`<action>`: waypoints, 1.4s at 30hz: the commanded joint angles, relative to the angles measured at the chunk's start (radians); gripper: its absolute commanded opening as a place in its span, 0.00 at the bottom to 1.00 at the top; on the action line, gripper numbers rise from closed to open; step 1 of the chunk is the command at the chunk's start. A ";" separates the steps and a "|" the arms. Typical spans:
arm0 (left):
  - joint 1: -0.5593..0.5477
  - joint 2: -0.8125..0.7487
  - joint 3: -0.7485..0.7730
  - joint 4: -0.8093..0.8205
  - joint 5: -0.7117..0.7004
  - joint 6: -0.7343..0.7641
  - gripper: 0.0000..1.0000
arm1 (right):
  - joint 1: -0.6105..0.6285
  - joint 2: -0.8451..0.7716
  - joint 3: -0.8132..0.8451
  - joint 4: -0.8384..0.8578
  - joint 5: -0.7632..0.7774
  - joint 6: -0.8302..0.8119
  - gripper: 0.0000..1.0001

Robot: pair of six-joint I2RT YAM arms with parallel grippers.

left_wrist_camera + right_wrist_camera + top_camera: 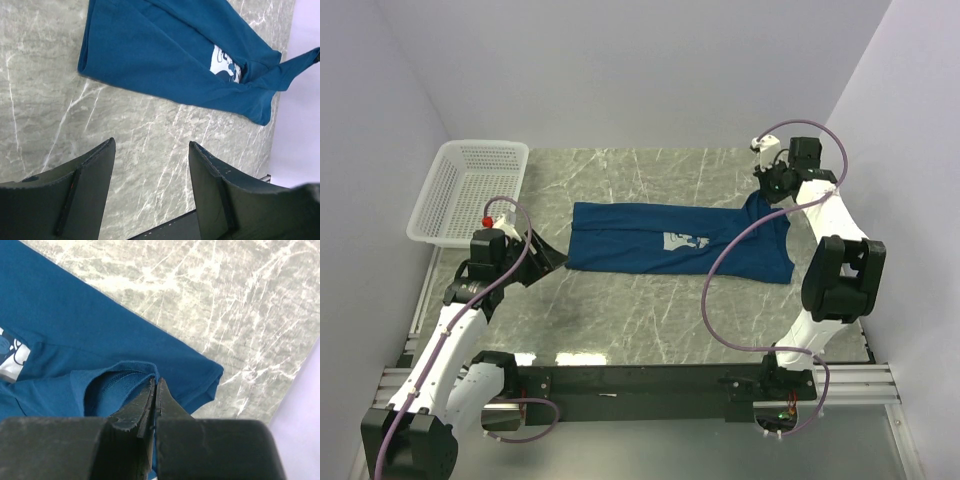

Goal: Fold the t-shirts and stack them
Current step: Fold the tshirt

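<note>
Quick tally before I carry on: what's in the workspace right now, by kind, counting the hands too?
T-shirts: 1, the blue t-shirt, lying on the table
Baskets: 1, the white mesh basket
Hands: 2, the left hand open, the right hand shut on the shirt's edge
Total: 4

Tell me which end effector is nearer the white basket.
Left. The left end effector hangs open beside the basket; the right end effector is across the table, shut on the t-shirt.

top: overhead from behind, far | left wrist: down, mid | right wrist: down, close | shared: t-shirt (620,236)
</note>
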 commanded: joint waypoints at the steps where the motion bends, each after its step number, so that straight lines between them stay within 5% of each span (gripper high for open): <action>1: 0.000 -0.007 -0.008 0.006 0.024 -0.002 0.65 | 0.016 0.026 0.054 0.012 0.040 0.012 0.00; 22: 0.000 0.005 -0.010 0.014 0.038 0.001 0.65 | 0.068 0.124 0.137 0.023 0.127 0.051 0.01; 24: 0.002 0.003 -0.010 0.014 0.038 0.003 0.65 | 0.070 0.130 0.135 0.053 0.162 0.077 0.07; 25: 0.000 0.003 -0.010 0.014 0.038 0.001 0.66 | 0.070 0.127 0.126 0.073 0.225 0.126 0.31; 26: 0.000 0.003 -0.010 0.014 0.038 0.001 0.66 | 0.071 0.123 0.119 0.130 0.256 0.160 0.42; 29: 0.000 0.000 -0.008 0.014 0.038 0.003 0.66 | 0.062 0.093 0.115 0.146 0.285 0.263 0.55; 35: 0.000 -0.035 -0.011 0.014 0.053 0.003 0.66 | -0.068 -0.013 0.028 -0.058 -0.216 0.326 0.54; 38: 0.000 -0.047 -0.014 0.022 0.063 0.004 0.66 | -0.085 0.020 -0.035 -0.175 -0.322 0.335 0.47; 42: 0.000 -0.046 -0.017 0.031 0.085 0.007 0.66 | -0.088 0.011 -0.167 -0.073 -0.335 0.442 0.45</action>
